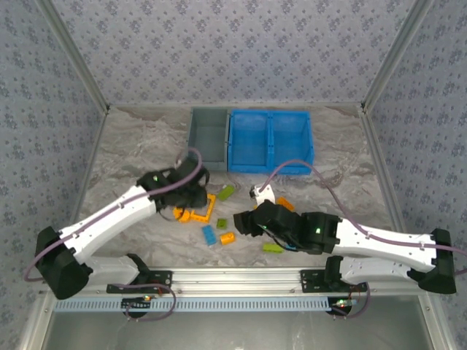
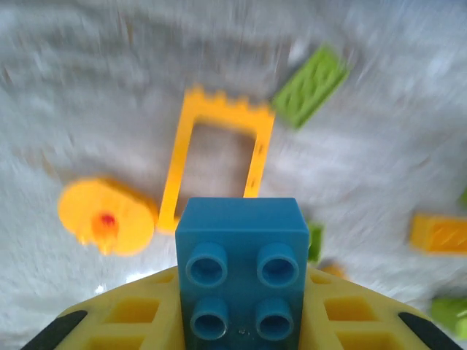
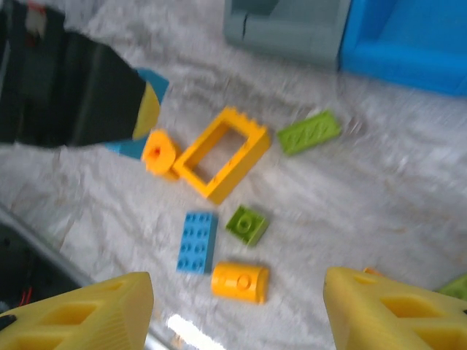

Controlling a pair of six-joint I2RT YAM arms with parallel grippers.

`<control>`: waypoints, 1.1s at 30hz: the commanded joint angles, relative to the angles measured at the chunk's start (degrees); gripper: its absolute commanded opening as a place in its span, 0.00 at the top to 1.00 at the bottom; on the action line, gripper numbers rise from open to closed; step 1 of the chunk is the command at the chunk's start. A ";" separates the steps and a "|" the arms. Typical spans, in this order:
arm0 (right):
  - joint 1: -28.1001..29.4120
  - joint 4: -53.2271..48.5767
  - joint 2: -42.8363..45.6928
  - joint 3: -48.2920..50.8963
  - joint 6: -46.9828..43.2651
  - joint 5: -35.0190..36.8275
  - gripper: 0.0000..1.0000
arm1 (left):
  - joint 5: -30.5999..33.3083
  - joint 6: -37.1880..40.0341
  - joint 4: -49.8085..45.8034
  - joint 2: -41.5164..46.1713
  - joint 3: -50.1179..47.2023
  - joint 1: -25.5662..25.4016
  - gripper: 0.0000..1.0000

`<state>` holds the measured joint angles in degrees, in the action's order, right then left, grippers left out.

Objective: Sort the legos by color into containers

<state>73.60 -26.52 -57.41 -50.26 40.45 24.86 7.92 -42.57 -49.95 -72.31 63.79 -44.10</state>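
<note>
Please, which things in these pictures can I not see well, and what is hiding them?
- Left wrist view: the blue brick between the left fingers covers the near end of the orange frame; blur smears everything behind.
- Right wrist view: the top edge cuts off the grey bin and the blue bin, so their insides are only partly seen.
- Top external view: the right wrist hides the right fingers from above.

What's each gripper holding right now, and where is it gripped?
Left gripper pinches a blue brick by its opposite sides. Right gripper is open, empty.
</note>
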 commanded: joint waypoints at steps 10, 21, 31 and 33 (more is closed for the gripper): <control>-7.38 0.91 -0.08 -5.99 -6.59 13.22 0.32 | -1.44 14.06 -1.66 -38.60 37.30 16.19 0.69; -12.25 -7.67 -1.37 -4.90 2.29 8.33 0.32 | -1.79 14.93 -4.96 -49.64 47.36 17.82 0.38; -14.66 -17.27 -5.29 -5.20 7.41 5.33 0.37 | -2.80 11.95 -4.95 -38.24 46.48 16.09 0.34; -14.72 -17.40 -8.82 -7.28 5.62 2.39 0.39 | -2.81 9.86 -4.23 -33.69 44.58 15.38 0.34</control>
<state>59.22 -40.23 -62.74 -54.87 45.65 30.50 5.96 -29.80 -53.41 -114.04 108.40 -27.66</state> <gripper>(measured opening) 0.620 0.664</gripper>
